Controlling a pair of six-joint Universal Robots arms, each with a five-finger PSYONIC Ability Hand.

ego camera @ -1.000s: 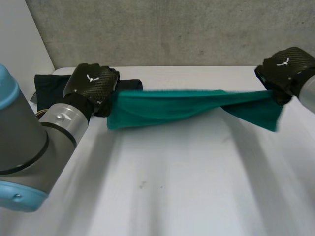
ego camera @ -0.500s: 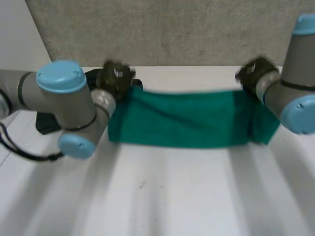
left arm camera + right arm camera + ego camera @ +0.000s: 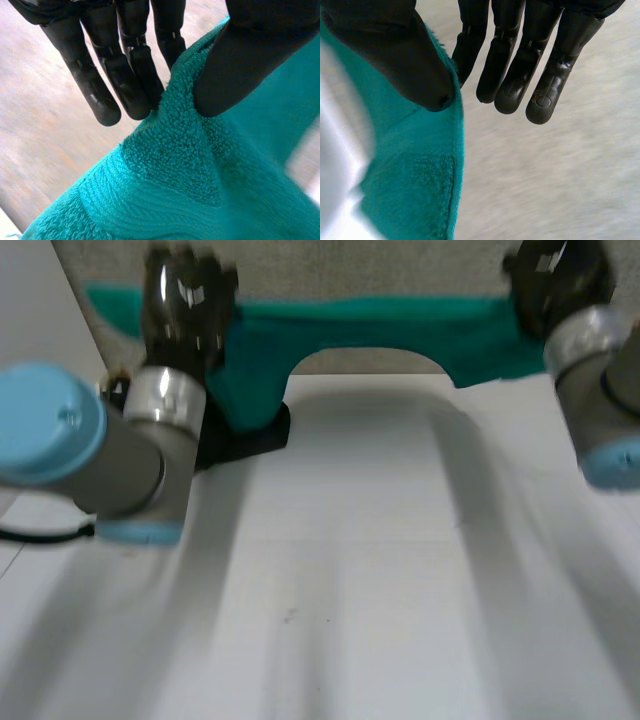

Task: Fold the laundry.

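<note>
**Item:** green towel (image 3: pixel 400 325), raised clear of the counter (image 3: pixel 350 590) above its far edge and stretched lengthwise between both hands.

**Left hand** (image 3: pixel 185 300): pinches one end of the towel between thumb and fingers, above the far-left corner.

**Right hand** (image 3: pixel 555 275): thumb presses the opposite end against its fingers, above the far-right corner.

**Other stock:** dark cloth (image 3: pixel 245 440), lying at the far-left corner beneath the left arm; whether it is folded cannot be told.

**Progress:** judged early. The towel is held spread, with no fold made. Remaining steps are laying it down, doubling it over and squaring the edges.
</note>
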